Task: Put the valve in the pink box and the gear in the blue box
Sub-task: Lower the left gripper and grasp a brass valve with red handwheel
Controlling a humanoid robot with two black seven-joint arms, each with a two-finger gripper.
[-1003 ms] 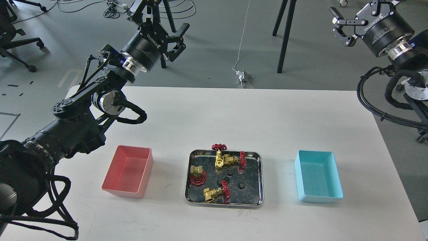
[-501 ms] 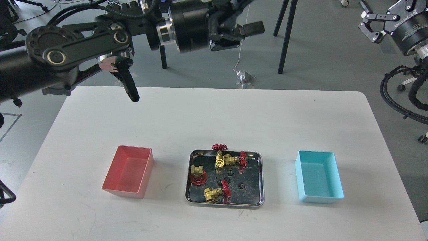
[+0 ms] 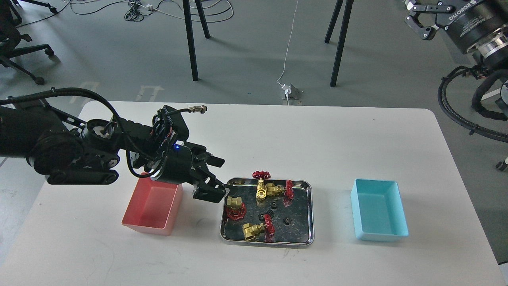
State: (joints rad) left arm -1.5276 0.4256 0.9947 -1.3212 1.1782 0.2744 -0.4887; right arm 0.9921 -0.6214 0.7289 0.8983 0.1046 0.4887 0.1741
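Several brass valves with red handwheels lie in a shiny steel tray (image 3: 266,240): one at its left (image 3: 234,203), a touching pair at the back (image 3: 266,190), one at the front (image 3: 252,230). Three tiny black gears (image 3: 274,205) (image 3: 262,216) (image 3: 285,220) lie among them. The pink box (image 3: 152,208) stands left of the tray, the blue box (image 3: 379,214) right of it; both are empty. My left gripper (image 3: 217,178) is open, low over the gap between pink box and tray, just left of the left valve. My right gripper (image 3: 417,18) is open, high at the top right.
The white table (image 3: 317,139) ends in rounded far corners. My left arm (image 3: 79,151) lies across the table's left side, its wrist over the pink box's far edge. Tripod legs, cables and a power strip are on the floor beyond.
My left arm has swung down from high above the table's far edge to the tray's left rim. My right gripper has shifted slightly left at the top right.
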